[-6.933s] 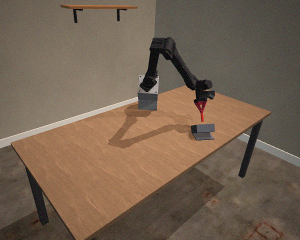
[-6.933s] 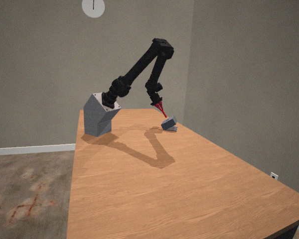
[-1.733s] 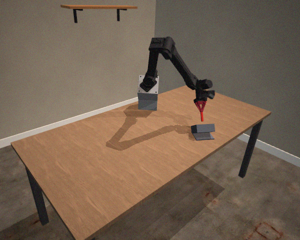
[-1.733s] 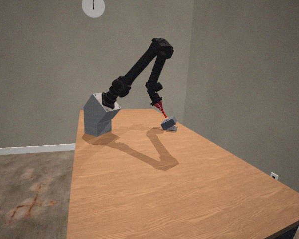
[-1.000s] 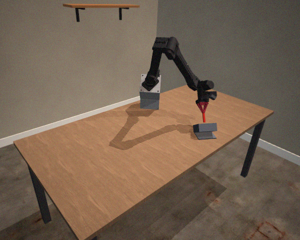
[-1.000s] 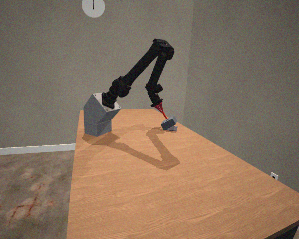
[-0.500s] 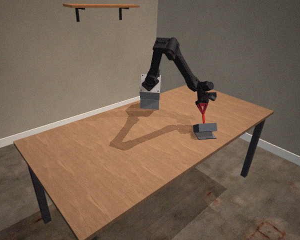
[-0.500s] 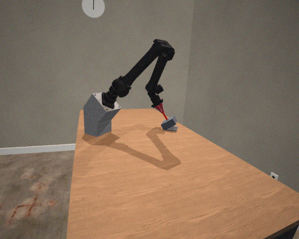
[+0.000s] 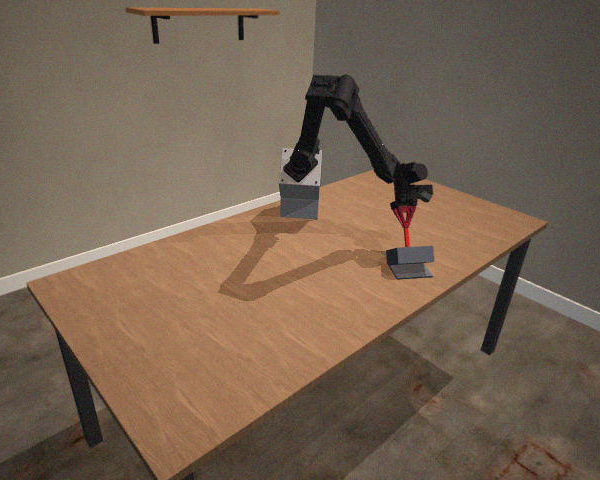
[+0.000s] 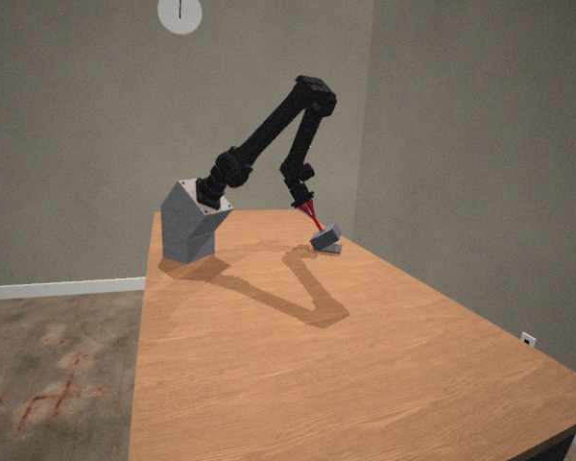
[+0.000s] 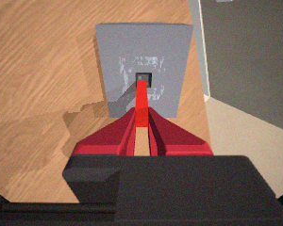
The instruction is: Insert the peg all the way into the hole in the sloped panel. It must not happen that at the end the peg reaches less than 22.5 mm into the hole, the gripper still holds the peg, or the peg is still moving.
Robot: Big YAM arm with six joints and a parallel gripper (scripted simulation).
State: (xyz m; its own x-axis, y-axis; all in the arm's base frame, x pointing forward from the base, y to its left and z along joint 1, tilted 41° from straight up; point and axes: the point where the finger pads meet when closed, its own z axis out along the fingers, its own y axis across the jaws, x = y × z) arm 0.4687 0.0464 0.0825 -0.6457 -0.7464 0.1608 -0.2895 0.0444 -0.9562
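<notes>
Spanning most of each wide view: wooden table [image 9: 197,330] on dark legs, set in a corner of grey walls. Fixed on the left wall, high up, wooden shelf [image 9: 202,10] on 2 black brackets; on the other wall in the exterior view, round white clock [image 10: 180,14]. Mounted at the far end of the table, angled grey pedestal [image 10: 181,232] carrying black arm [image 9: 365,134], folded up to an elbow and down again toward the far right edge. Resting on the wood below the wrist, grey sloped panel [image 11: 143,56] with 1 small square hole [image 11: 143,77] near its middle. Ending the arm, red-fingered gripper [image 11: 141,123], narrowly closed and clamped on the red peg [image 11: 141,96]. Pointing straight down the slope's normal, peg tip sitting at the mouth of the hole, touching or just entering; most of the shaft showing outside the panel. Depth inside the hole: cannot tell.
</notes>
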